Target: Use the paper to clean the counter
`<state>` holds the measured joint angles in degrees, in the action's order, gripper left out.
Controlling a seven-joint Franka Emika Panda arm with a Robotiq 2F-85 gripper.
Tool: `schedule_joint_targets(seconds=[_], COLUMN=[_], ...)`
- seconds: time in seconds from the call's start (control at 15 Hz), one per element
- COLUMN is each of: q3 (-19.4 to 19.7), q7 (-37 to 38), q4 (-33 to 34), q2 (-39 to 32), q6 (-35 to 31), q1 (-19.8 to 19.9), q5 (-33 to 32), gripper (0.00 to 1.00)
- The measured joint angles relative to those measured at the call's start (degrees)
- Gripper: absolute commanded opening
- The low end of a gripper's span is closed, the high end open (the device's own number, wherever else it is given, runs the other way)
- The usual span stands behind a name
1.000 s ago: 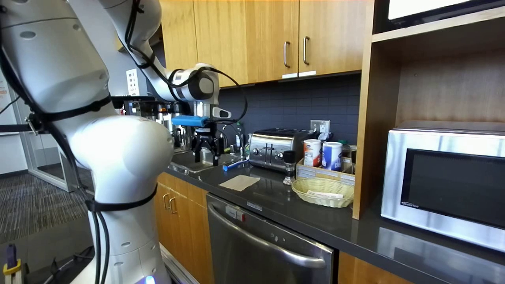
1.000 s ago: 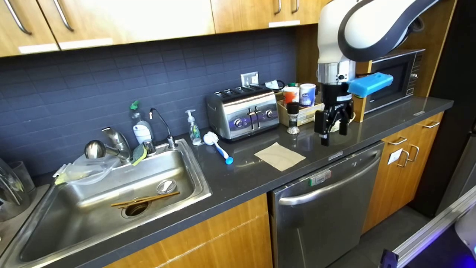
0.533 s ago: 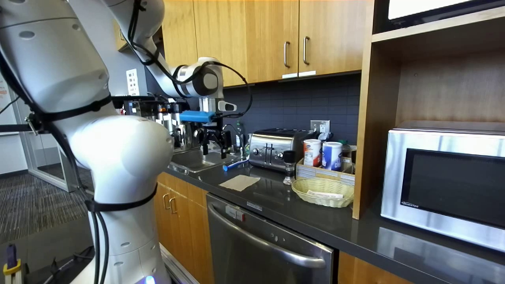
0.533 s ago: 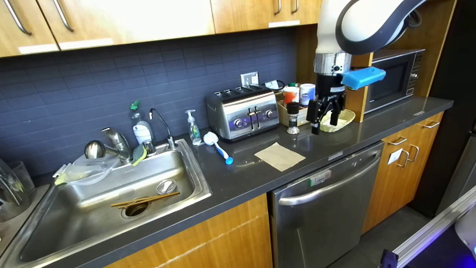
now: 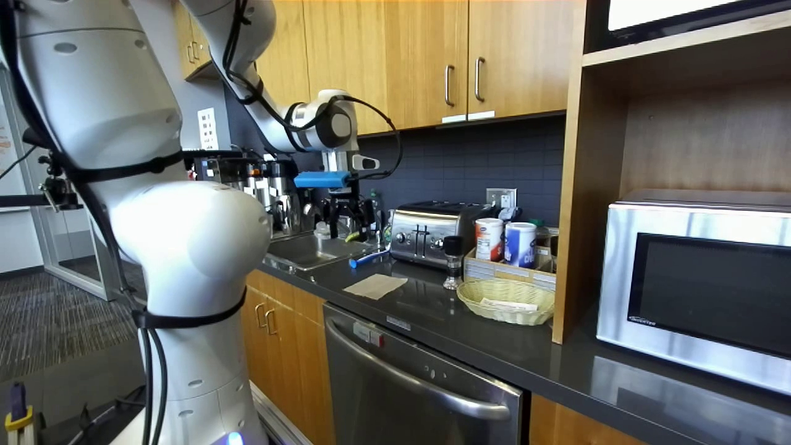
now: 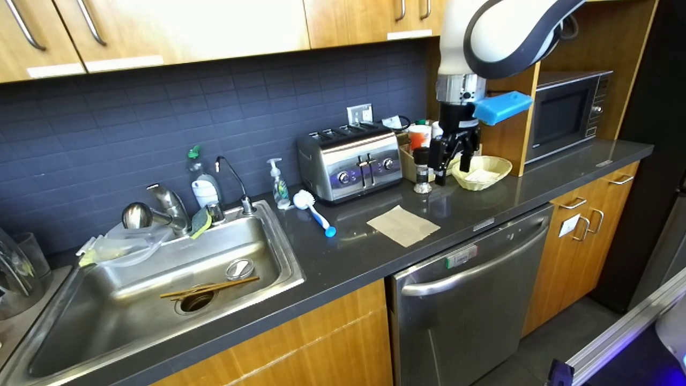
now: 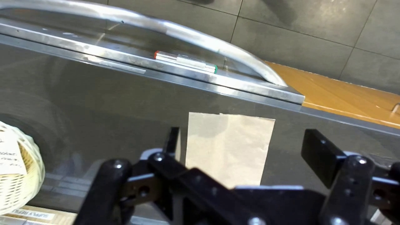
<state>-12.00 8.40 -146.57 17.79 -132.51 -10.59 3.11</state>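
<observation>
The paper [image 5: 375, 286] is a thin tan, roughly square sheet lying flat on the dark glossy counter [image 5: 432, 315], near its front edge. It also shows in an exterior view [image 6: 403, 225], between the dish brush and the dishwasher's top edge. My gripper [image 6: 453, 172] is in the air above the counter, apart from the paper; it also shows in an exterior view [image 5: 350, 232]. In the wrist view the gripper [image 7: 245, 142] is open and empty, its fingers spread wide on either side of the paper [image 7: 231, 140]. The gripper body hides the paper's lower end there.
A toaster [image 6: 351, 163], a pepper grinder [image 6: 422, 171] and a pale basket [image 6: 485, 174] stand along the back. A blue-white brush [image 6: 316, 213] lies left of the paper, beside the sink [image 6: 289, 257]. A dishwasher handle [image 6: 477, 273] juts out below. Cabinets [image 5: 420, 55] hang overhead.
The open gripper has risen; it has moved left in the exterior view that shows the sink closest and right in the view with the arm's base. The paper has not moved.
</observation>
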Motion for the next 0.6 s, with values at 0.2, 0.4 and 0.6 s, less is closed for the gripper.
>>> schedule_joint_targets(seconds=[0.2, 0.4, 0.6], q3=[-0.08, -0.48, -0.74], q7=[0.00, -0.01, -0.02], q4=[2.34, 4.54, 6.60], q2=[-4.89, -9.33, -12.93], q6=[-0.26, -0.78, -2.06], q1=[0.14, -0.01, -0.46], q5=[-1.90, -3.17, -3.96], gripper=[1.00, 1.00, 1.00])
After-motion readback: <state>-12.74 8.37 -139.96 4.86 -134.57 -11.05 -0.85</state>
